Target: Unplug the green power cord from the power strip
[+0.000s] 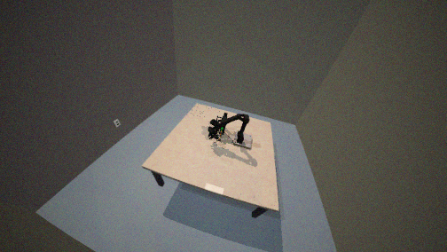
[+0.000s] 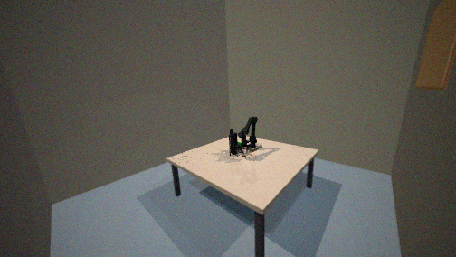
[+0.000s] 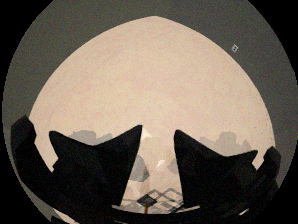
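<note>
A small green spot (image 1: 222, 129) (image 2: 239, 144) shows among dark shapes at the arm's front; the top and exterior views are too coarse to tell whether it is the green plug or its cord. I cannot make out the power strip in any view. My gripper (image 3: 158, 131) is partly open in the wrist view, with only pale tabletop and shadow between its fingertips. Neither plug nor cord shows between the fingers. In the top and exterior views the fingers blend with the dark shapes, so their distance to the green spot cannot be told.
A pale wooden table (image 1: 186, 155) (image 2: 271, 176) (image 3: 150, 70) carries the arm. A dark upright shape (image 2: 232, 142) stands beside the arm. A small dark piece (image 3: 146, 201) with an orange stem lies low in the wrist view, near thin grid-like lines. A wall outlet (image 1: 117, 122) (image 3: 234, 48) is beyond the table.
</note>
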Robot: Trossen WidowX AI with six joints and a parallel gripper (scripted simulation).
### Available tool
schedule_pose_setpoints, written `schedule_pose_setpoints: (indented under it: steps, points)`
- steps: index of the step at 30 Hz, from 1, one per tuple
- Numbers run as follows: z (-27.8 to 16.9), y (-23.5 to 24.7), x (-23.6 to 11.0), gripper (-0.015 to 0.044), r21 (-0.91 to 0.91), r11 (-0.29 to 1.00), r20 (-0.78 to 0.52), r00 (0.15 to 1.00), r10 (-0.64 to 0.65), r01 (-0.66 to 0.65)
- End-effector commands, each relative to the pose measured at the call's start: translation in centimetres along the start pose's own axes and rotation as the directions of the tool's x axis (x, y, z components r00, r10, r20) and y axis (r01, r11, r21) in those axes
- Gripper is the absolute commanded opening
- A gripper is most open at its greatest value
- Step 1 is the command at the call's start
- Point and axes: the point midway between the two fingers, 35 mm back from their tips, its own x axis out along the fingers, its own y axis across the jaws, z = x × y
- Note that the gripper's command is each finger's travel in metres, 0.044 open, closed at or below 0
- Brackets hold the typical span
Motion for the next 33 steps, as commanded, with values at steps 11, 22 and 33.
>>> schedule_pose_setpoints:
  steps: [11,22,33]
  points:
    - [-5.6,-1.2,-11.3,0.016,-0.628,0.709,-0.516,0.853,-0.07,-0.322]
    - [-6.6,-0.7,-13.6,0.016,-0.655,0.611,-0.594,0.803,-0.054,-0.444]
    - [-6.5,-0.8,-13.6,0.016,-0.655,0.611,-0.594,0.803,-0.054,-0.444]
